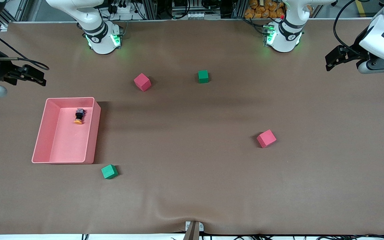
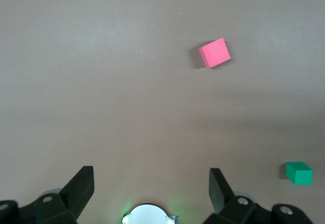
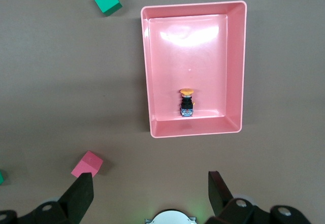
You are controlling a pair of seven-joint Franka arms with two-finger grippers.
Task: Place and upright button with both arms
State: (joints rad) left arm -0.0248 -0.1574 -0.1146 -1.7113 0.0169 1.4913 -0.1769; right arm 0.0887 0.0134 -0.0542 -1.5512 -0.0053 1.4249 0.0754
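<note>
The button lies on its side in a pink tray toward the right arm's end of the table. Its orange cap points toward the front camera. It sits in the part of the tray farther from that camera. The right wrist view shows it too, near one short wall of the tray. My right gripper is open and empty, up over the table's right-arm end, apart from the tray. My left gripper is open and empty, up over the left-arm end.
Loose foam cubes lie about. A red cube and a green cube are toward the bases. Another red cube lies toward the left arm's end. Another green cube lies nearer the front camera than the tray.
</note>
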